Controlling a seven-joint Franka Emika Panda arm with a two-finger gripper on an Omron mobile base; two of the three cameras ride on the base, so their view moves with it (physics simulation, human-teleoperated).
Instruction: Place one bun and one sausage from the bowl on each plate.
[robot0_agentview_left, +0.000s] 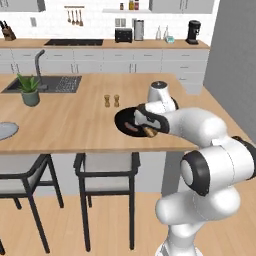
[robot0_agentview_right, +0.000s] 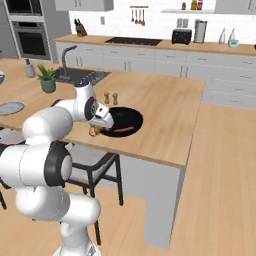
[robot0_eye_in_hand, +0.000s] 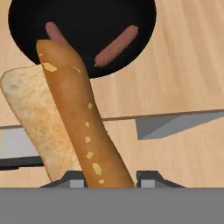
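My gripper (robot0_eye_in_hand: 109, 177) is shut on a bun (robot0_eye_in_hand: 74, 118), an oblong roll with an orange-brown crust and a pale side. It hangs over the island's near edge, just in front of the black bowl (robot0_eye_in_hand: 87, 17). Two reddish-brown sausages lie in the bowl, one (robot0_eye_in_hand: 116, 46) in full view and one (robot0_eye_in_hand: 54, 31) partly hidden behind the bun. From the base, the gripper (robot0_agentview_left: 148, 131) (robot0_agentview_right: 94, 131) holds the bun (robot0_agentview_left: 149, 132) (robot0_agentview_right: 93, 131) at the bowl's (robot0_agentview_left: 124, 119) (robot0_agentview_right: 129, 116) near rim. A pale grey-blue plate (robot0_agentview_left: 6, 130) (robot0_agentview_right: 10, 107) lies far to the left on the island.
Two small shakers (robot0_agentview_left: 111, 100) (robot0_agentview_right: 111, 98) stand behind the bowl. A potted plant (robot0_agentview_left: 30, 90) (robot0_agentview_right: 48, 79) and a sink (robot0_agentview_left: 50, 84) are at the back left. Dark stools (robot0_agentview_left: 107, 167) stand under the island's near edge.
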